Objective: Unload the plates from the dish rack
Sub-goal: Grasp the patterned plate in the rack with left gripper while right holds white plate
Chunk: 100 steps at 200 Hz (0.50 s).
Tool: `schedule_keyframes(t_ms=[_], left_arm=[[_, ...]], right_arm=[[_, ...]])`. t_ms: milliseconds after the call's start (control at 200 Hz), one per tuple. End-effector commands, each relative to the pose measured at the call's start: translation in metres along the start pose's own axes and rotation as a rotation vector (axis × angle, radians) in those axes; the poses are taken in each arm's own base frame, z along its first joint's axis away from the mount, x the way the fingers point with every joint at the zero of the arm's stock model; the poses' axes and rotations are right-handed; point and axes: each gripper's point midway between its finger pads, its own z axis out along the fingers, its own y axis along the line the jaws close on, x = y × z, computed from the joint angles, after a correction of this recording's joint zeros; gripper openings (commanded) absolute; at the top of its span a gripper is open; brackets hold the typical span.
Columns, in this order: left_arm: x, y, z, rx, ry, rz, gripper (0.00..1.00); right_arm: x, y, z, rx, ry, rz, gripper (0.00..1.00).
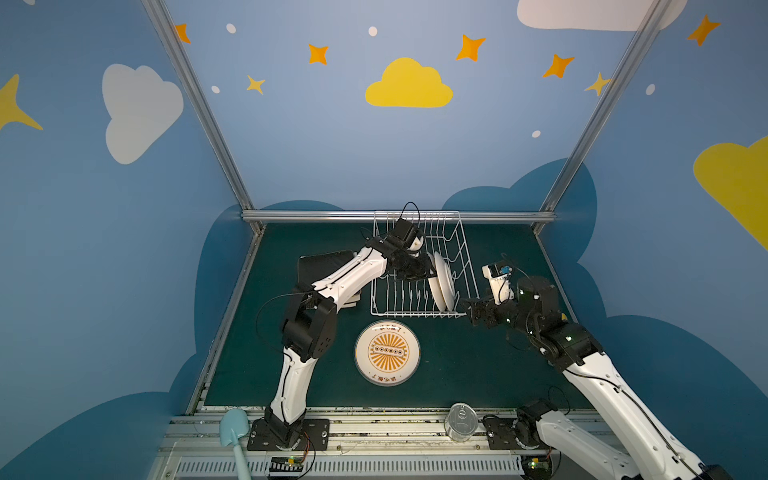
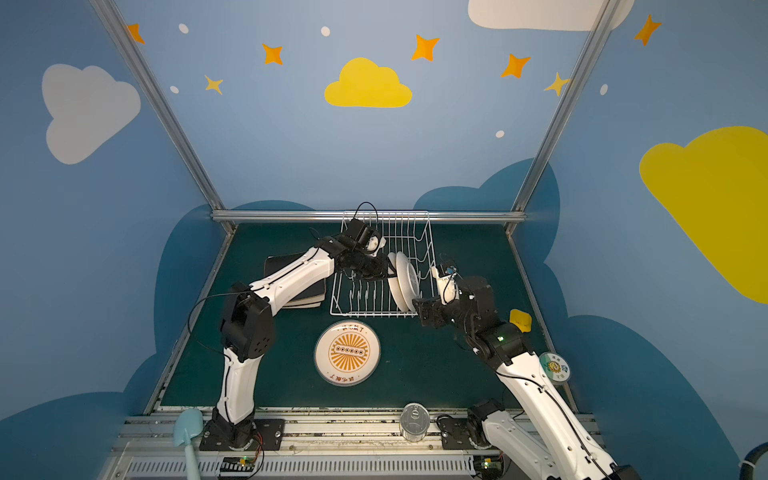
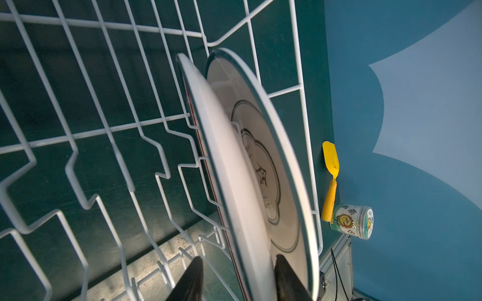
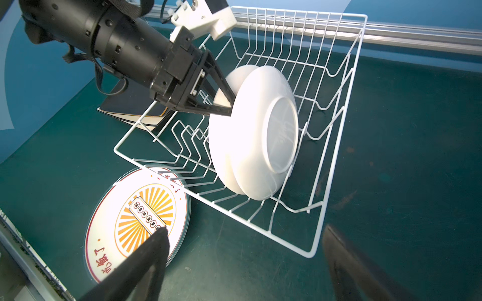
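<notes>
The white wire dish rack (image 1: pixel 465 249) (image 2: pixel 430 249) (image 4: pixel 339 130) stands at the back of the green table. Two round white plates (image 1: pixel 442 282) (image 2: pixel 405 282) stand upright near its right end. My left gripper (image 1: pixel 432 270) (image 3: pixel 237 258) (image 4: pixel 232 106) reaches into the rack, open. Its fingers straddle the rim of the nearer plate (image 3: pixel 234 182), with a gap showing on one side. The emblem plate (image 3: pixel 273 156) stands just behind. A sunburst plate (image 1: pixel 387 352) (image 4: pixel 138 221) lies flat in front of the rack. My right gripper (image 1: pixel 467 309) (image 4: pixel 246 228) hovers wide open and empty by the rack's front right corner.
A black square plate (image 1: pixel 320 262) (image 4: pixel 130 104) tops a stack left of the rack, under my left arm. A yellow spatula (image 2: pixel 520 320) (image 3: pixel 330 166) and a labelled jar (image 2: pixel 555 368) sit by the right wall. A clear jar (image 1: pixel 460 422) and a blue shovel (image 1: pixel 235 428) lie on the front rail.
</notes>
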Motion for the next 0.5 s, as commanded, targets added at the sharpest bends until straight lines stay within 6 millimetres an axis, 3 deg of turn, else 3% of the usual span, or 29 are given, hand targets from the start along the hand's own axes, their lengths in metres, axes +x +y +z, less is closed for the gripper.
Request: schedule_keyframes(t_ms=[0,496], left_arm=[[0.002,0.003,0.006,-0.023,0.016,-0.012,0.38],[0.01,-0.001,0.023,0.006,0.039,-0.058,0.35]], right_arm=[[-0.004,-0.002,0.0,0.006,-0.023,0.006,0.92],[-0.005,-0.002,0.001,0.006,-0.02,0.005,0.92]])
